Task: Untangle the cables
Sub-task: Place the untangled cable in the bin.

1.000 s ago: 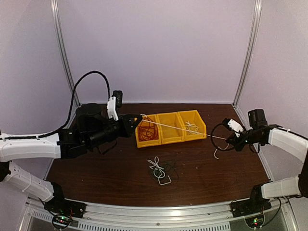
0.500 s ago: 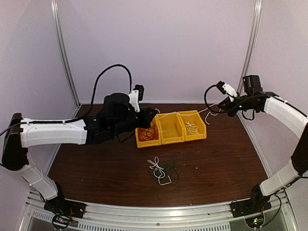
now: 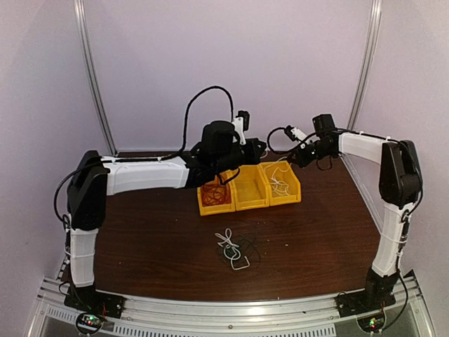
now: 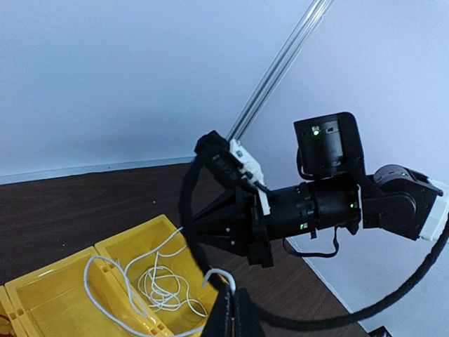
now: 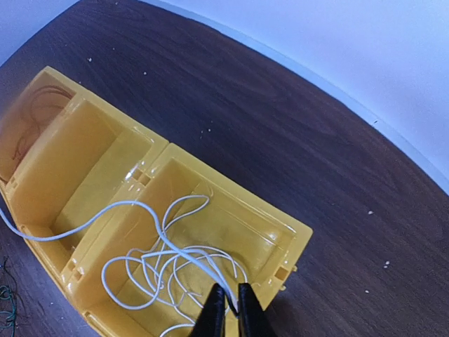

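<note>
A row of yellow bins (image 3: 249, 188) stands at the back of the table. A white cable (image 5: 161, 239) lies coiled in the right-hand bin (image 5: 242, 189), and a red cable (image 3: 216, 194) fills the left-hand one. My right gripper (image 5: 230, 307) hangs over that bin's near corner, starting to open around a strand of the white cable. My left gripper (image 4: 235, 309) is shut on the same cable's other end, which hooks out above its tips (image 4: 219, 275). The two grippers face each other closely above the bins (image 3: 258, 149) (image 3: 296, 157). A clump of white, black and green cables (image 3: 236, 251) lies mid-table.
The middle bin (image 3: 250, 184) holds only a passing strand of white cable. Purple walls and metal frame posts (image 3: 359, 84) close the back and sides. The right arm's thick black cable (image 4: 189, 232) arcs across the left wrist view.
Both arms have swung up and inward from the table's sides to meet over the bins. The white cable, taut between them before, now drops slack into the right-hand bin.
</note>
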You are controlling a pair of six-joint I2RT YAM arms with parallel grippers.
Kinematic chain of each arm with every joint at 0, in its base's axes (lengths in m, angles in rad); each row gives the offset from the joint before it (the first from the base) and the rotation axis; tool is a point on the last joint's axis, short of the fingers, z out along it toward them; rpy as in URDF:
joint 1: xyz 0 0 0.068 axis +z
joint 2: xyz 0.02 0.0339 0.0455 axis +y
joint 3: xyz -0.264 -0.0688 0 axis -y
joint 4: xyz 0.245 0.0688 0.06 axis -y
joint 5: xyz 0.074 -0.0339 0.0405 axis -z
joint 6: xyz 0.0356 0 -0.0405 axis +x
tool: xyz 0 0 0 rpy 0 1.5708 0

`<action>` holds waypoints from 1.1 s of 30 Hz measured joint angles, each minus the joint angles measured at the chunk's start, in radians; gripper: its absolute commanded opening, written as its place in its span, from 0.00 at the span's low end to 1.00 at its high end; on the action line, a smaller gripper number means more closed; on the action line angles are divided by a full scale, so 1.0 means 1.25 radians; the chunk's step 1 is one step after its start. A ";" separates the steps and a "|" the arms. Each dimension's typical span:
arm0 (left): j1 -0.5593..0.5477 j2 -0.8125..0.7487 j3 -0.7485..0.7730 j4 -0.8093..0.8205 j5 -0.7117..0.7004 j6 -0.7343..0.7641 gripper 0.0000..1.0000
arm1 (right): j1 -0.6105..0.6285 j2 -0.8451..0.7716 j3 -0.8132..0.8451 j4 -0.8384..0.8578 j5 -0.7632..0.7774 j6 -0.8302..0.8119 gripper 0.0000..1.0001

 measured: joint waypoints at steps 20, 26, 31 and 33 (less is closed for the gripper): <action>0.019 0.276 0.277 0.083 0.196 -0.080 0.00 | -0.096 -0.379 -0.325 -0.048 -0.006 0.029 0.52; 0.019 0.377 0.346 0.082 0.203 -0.100 0.00 | -0.110 -0.443 -0.430 -0.008 -0.014 0.037 0.52; 0.019 0.453 0.393 0.054 0.203 -0.115 0.00 | -0.113 -0.425 -0.443 0.011 -0.035 0.029 0.53; 0.019 0.470 0.401 0.042 0.203 -0.124 0.02 | -0.113 -0.420 -0.449 0.014 -0.055 0.026 0.53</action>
